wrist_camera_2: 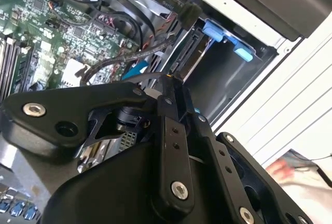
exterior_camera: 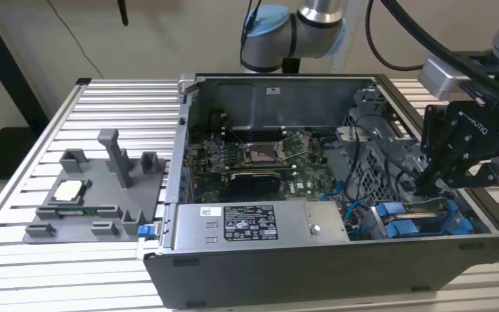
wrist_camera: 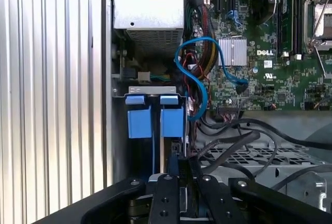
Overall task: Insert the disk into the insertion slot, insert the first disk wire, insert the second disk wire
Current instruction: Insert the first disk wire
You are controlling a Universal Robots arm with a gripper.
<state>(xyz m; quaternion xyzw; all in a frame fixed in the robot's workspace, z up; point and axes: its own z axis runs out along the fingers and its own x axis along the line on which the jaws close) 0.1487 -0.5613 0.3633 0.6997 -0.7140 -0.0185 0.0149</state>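
The disk (exterior_camera: 423, 209) stands edge-on inside the insertion slot (exterior_camera: 404, 229), a grey bay with blue rails in the case's front corner on the exterior view's right. In the first wrist view the blue carrier tabs (wrist_camera: 140, 122) sit at the bay's mouth. My gripper (exterior_camera: 436, 185) reaches down into the case just behind the bay. In both wrist views the fingers are shut on the end of a black disk wire (wrist_camera_2: 155, 50) close to the disk's rear edge (wrist_camera_2: 189, 60). A blue disk wire (wrist_camera: 199, 79) loops loose over the board, its plug (wrist_camera: 241, 86) lying free.
A grey power supply box (exterior_camera: 249, 224) fills the case's front, next to the bay. The motherboard (exterior_camera: 258, 166) with its silver processor socket (exterior_camera: 258, 153) lies behind. Black cable bundles (wrist_camera: 244, 141) crowd the gripper. A grey fixture plate (exterior_camera: 93, 195) sits outside the case on the exterior view's left.
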